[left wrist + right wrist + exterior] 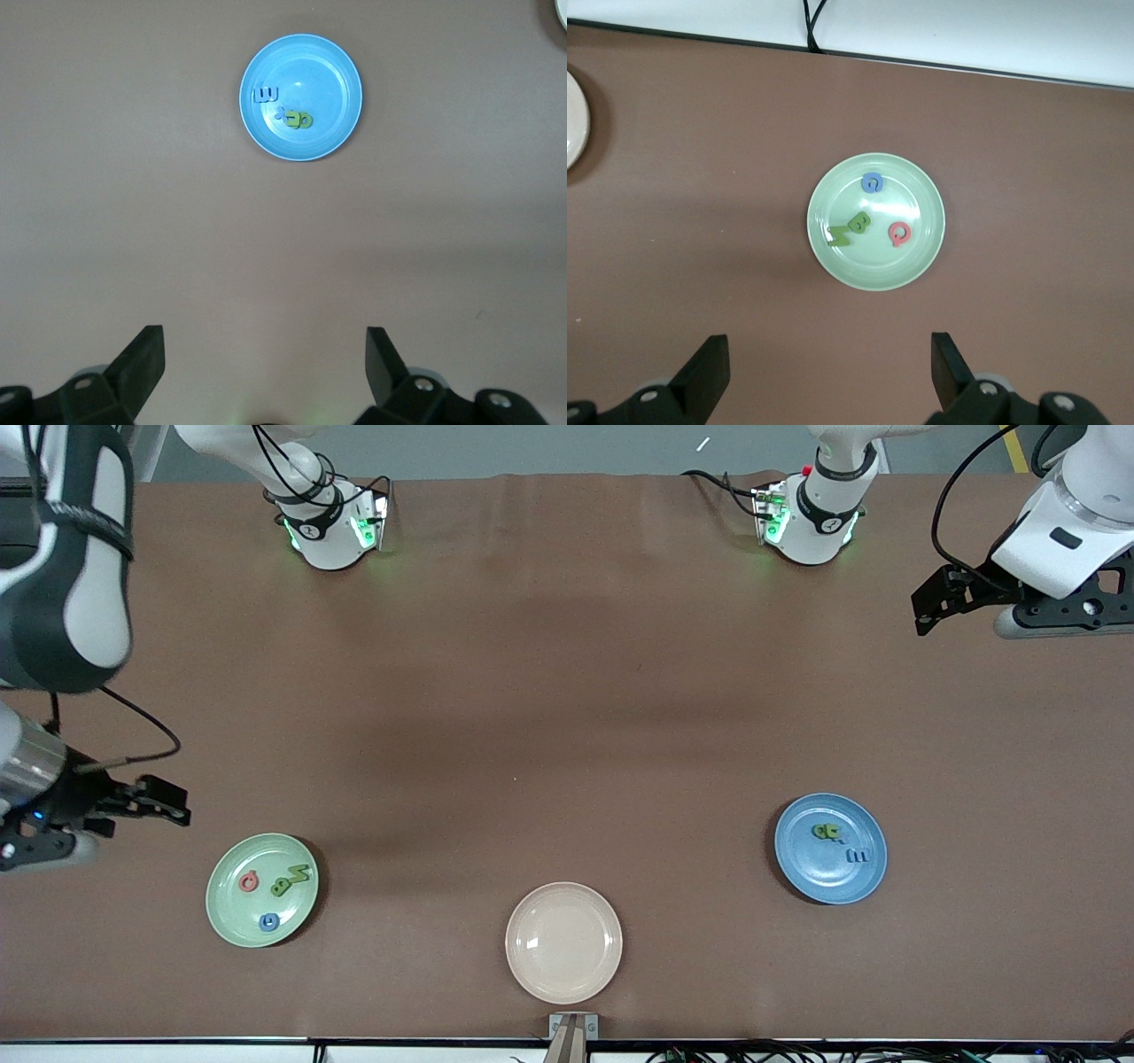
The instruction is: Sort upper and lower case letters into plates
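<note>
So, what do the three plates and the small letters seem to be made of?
The green plate, blue plate and cream plate look like glossy plastic or melamine: light glints on them. The letters look matte, chunky, perhaps foam or plastic.

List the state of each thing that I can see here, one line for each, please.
Pale green glossy round plate: holds four letters.
Blue glossy round plate: holds several small letters.
Cream-beige round plate: empty.
Left end effector: open, holds nothing.
Right end effector: open, holds nothing.
</note>
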